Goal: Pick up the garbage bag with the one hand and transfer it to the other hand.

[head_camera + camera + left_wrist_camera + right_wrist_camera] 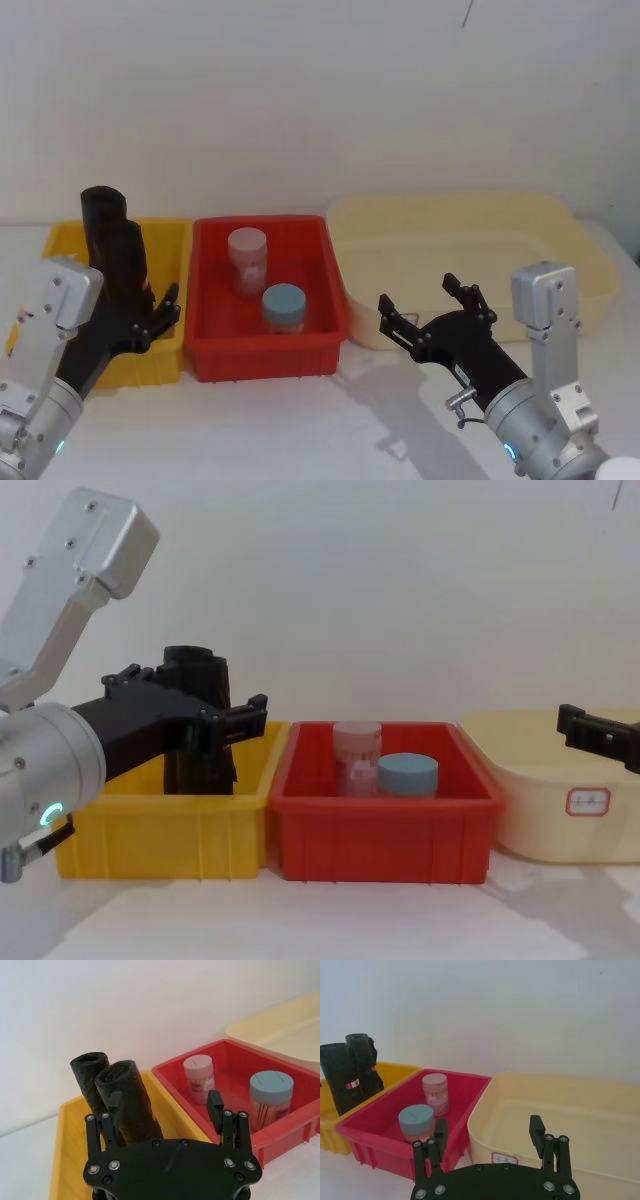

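Two black rolled garbage bags (108,238) stand upright in the yellow bin (168,358); in the left wrist view the nearer roll (127,1102) rises just inside one finger (113,1105). My left gripper (140,302) is open at the rolls, its jaws in front of them, not around them. From the chest view the left gripper (190,695) sits in front of the rolls (200,760) at their upper part. My right gripper (420,292) hovers open and empty in front of the cream tub (470,230), also seen as the right gripper (488,1127).
A red bin (265,355) stands between the yellow bin and the cream tub, holding a pink-lidded jar (247,262) and a blue-lidded jar (283,308). A white wall backs the table. Bare white tabletop lies in front of the bins.
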Tool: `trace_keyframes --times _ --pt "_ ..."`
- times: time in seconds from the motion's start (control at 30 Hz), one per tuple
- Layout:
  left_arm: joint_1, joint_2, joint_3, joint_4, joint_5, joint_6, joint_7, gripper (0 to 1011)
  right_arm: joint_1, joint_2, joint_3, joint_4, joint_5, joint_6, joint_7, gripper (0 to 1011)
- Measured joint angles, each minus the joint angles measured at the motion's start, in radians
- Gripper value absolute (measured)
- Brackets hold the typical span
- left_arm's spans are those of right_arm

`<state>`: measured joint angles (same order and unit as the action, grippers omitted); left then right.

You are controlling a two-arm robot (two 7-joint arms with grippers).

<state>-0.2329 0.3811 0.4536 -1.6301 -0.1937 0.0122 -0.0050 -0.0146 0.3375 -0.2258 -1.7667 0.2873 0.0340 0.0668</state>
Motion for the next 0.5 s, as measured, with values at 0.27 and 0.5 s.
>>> trace_keyframes --times 0.27,0.5 --pt "0.029 -0.001 -0.006 -0.030 0.035 -0.001 0.044 1001 0.000 0.000 0.000 0.000 0.000 0.000 0.000 1000" --pt "0.060 -0.003 -0.023 -0.054 0.053 0.002 0.083 1001 0.000 0.000 0.000 0.000 0.000 0.000 0.000 1000"
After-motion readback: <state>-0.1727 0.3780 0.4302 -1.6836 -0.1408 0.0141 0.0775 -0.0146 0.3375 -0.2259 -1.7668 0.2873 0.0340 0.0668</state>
